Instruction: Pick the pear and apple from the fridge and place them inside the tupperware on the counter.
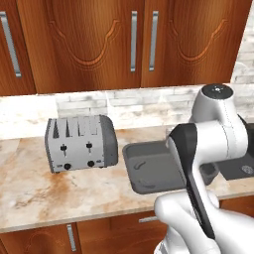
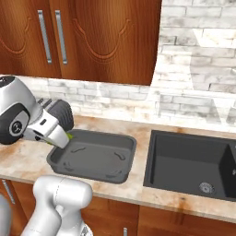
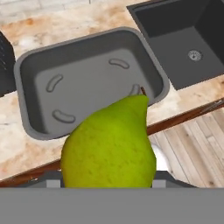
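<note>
In the left base view, your arm blocked much of the tupperware (image 1: 149,168), which sat on the counter (image 1: 74,191) just right of the toaster (image 1: 81,144); you could not judge the hand from here, so you did well not to lower by this view. In the right base view, the gripper (image 2: 68,137) hung at the tupperware's far-left corner with a sliver of yellow-green at its tip, and the sink (image 2: 189,163) lay well to the right; you needed to carry it toward the tray's middle before letting go, lest the fruit land on the flared rim. In the hand view, the gripper was clenched on the pear (image 3: 109,146), held stem-forward above the tray's front edge, over the cabinet front. The pear looked smooth, yellow-green, broad at the base and tapering, likely to roll once dropped, so a low release suited it.
</note>
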Robot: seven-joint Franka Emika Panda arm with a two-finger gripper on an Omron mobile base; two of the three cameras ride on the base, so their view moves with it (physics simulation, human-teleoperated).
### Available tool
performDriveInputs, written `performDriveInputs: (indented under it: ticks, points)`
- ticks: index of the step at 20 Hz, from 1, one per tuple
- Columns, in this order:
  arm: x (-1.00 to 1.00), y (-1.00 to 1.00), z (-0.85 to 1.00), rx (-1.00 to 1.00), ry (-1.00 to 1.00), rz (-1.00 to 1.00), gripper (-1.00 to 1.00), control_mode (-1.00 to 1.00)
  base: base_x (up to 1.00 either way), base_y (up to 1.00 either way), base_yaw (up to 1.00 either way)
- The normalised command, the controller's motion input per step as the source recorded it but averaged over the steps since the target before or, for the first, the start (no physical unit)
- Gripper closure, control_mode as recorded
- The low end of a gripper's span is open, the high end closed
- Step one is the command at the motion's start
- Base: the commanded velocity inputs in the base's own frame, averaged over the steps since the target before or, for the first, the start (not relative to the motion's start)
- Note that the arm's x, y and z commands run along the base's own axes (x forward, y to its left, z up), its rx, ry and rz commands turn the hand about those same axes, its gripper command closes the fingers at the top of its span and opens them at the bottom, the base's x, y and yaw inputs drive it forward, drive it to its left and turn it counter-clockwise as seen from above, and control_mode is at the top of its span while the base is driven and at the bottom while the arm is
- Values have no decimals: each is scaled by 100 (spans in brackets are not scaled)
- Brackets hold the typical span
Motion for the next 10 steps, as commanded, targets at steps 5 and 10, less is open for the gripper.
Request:
performDriveInputs:
  ticks: [5, 10]
  points:
    - [38, -17, -38, 0, 2, 0, 100, -100, 0, 0, 0]
    - [40, -15, -30, 0, 18, 0, 100, -100, 0, 0, 0]
